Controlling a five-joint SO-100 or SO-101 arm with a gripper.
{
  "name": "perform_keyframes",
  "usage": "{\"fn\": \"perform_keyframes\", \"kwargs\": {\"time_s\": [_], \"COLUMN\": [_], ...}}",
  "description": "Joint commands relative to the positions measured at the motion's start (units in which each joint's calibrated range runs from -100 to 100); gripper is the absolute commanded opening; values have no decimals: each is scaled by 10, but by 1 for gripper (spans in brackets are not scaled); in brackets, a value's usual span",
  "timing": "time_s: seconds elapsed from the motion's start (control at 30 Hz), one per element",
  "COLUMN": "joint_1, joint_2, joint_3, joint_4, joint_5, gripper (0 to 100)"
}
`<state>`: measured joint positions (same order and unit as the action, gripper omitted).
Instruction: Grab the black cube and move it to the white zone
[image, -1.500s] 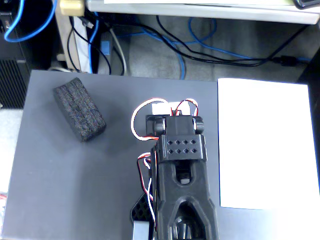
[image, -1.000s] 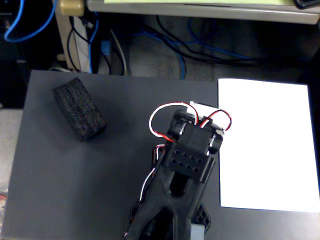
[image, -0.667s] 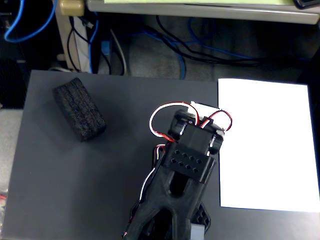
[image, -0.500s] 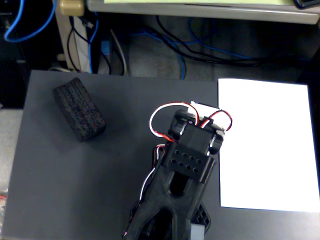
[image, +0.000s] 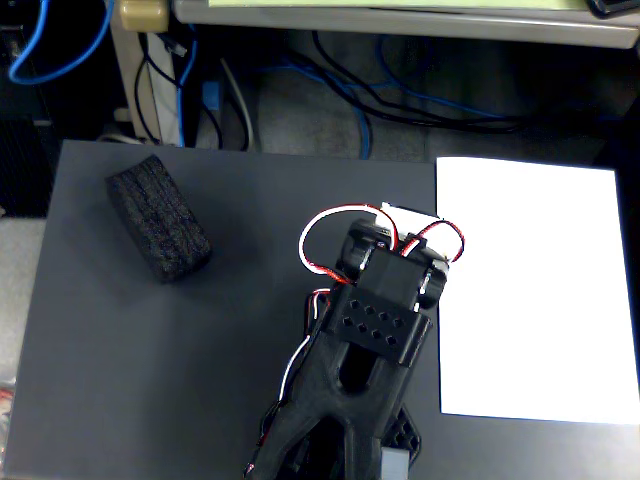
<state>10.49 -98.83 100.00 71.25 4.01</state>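
The black cube (image: 160, 222), a coarse foam brick, lies at an angle on the dark grey tabletop at the upper left of the fixed view. The white zone (image: 530, 290) is a large white sheet on the right side of the table, with nothing on it. The robot arm (image: 375, 320) is folded over the table's lower middle, between cube and sheet and apart from the cube. Its gripper is tucked under the arm. Only a ribbed black part (image: 404, 436) peeks out near the bottom edge, and its jaws do not show.
Red, white and black wires (image: 325, 235) loop over the arm's upper end. Blue and black cables (image: 370, 100) lie on the floor beyond the table's far edge. A desk edge (image: 400, 20) runs along the top.
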Motion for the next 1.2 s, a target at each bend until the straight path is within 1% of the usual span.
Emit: {"fn": "perform_keyframes", "kwargs": {"time_s": [0.0, 0.7, 0.8, 0.93, 1.07, 1.17], "joint_1": [4, -3, -5, -57, -124, -156], "joint_2": [-7, -7, -7, -7, -7, -7], "joint_3": [-1, -1, -2, -2, -1, -2], "joint_4": [1, -4, -38, -96, -102, -104], "joint_5": [1, 0, 2, -1, -2, -2], "gripper": [2, 2, 2, 2, 2, 2]}}
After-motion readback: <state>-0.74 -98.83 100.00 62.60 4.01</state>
